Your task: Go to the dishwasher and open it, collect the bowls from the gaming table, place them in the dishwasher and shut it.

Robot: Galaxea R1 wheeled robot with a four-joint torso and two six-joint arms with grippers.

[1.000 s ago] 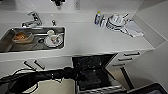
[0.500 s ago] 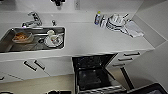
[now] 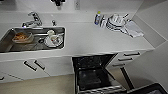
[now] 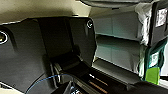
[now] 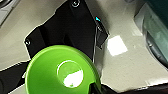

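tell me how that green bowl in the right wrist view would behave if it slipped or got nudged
The green bowl looks like thin, glossy plastic, so probably light and somewhat slippery. Its round, shallow shape suggests it would slide or wobble rather than tip. It seems unlikely to shatter.

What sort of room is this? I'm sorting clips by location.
Most likely a small kitchen: a sink with dishes in it, a tap, a white counter and an open dishwasher below.

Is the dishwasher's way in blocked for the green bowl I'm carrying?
Nothing visible blocks it. The dishwasher door is down and its dark rack lies exposed below the counter. The green bowl shows at the right wrist.
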